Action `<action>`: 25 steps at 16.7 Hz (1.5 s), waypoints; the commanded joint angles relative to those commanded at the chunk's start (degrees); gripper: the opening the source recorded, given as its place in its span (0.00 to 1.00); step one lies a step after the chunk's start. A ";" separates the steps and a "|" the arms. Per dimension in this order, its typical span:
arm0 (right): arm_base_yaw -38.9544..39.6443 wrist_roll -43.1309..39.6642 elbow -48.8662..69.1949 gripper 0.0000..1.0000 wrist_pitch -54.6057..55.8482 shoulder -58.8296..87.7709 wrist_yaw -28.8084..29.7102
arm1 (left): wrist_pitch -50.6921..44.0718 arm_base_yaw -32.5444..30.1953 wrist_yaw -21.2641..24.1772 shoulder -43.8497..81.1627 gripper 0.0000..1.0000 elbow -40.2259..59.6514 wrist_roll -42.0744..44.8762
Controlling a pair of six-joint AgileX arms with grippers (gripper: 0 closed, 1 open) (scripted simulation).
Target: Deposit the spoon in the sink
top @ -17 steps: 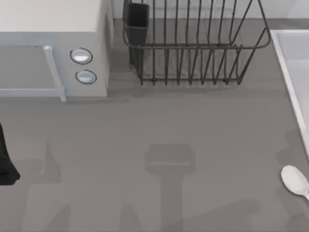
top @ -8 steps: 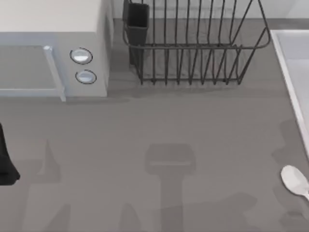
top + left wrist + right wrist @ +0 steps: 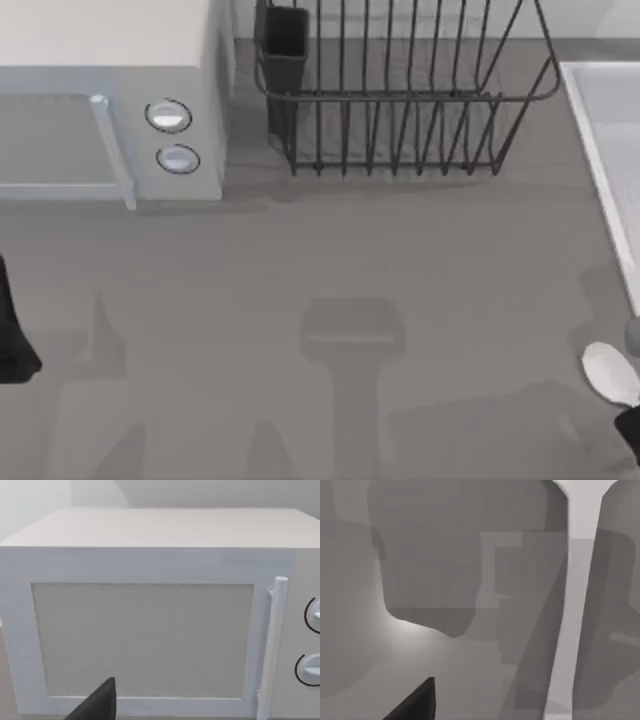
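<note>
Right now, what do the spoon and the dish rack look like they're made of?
The spoon looks like glossy white ceramic or plastic: a smooth pale bowl with a soft sheen. The dish rack looks like dark coated metal wire: thin, evenly spaced matte bars.

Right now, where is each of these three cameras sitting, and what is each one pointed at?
Top view: above the table, looking down on the microwave, dish rack, sink and spoon; dark parts of both arms at its left and right edges.
Left wrist view: on the left arm, facing the microwave door; one dark fingertip shows.
Right wrist view: on the right arm, close over the spoon's handle; one dark fingertip shows.
Shared: microwave, spoon.
</note>
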 joint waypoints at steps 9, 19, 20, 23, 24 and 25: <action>0.15 0.25 -7.11 1.00 12.92 6.02 -0.02 | 0.00 0.00 0.00 0.00 1.00 0.00 0.00; 0.15 0.25 -7.11 0.32 12.92 6.02 -0.02 | 0.00 0.00 0.00 0.00 1.00 0.00 0.00; 0.15 0.25 -7.11 0.25 12.92 6.02 -0.02 | 0.00 0.00 0.00 0.00 1.00 0.00 0.00; 0.15 0.25 -7.11 0.02 12.92 6.02 -0.02 | 0.00 0.00 0.00 0.00 1.00 0.00 0.00; 0.15 0.25 -7.11 0.00 12.92 6.02 -0.02 | 0.00 0.00 0.00 0.00 1.00 0.00 0.00; 0.15 0.25 -7.11 0.00 12.92 6.02 -0.02 | 0.00 0.00 0.00 0.00 1.00 0.00 0.00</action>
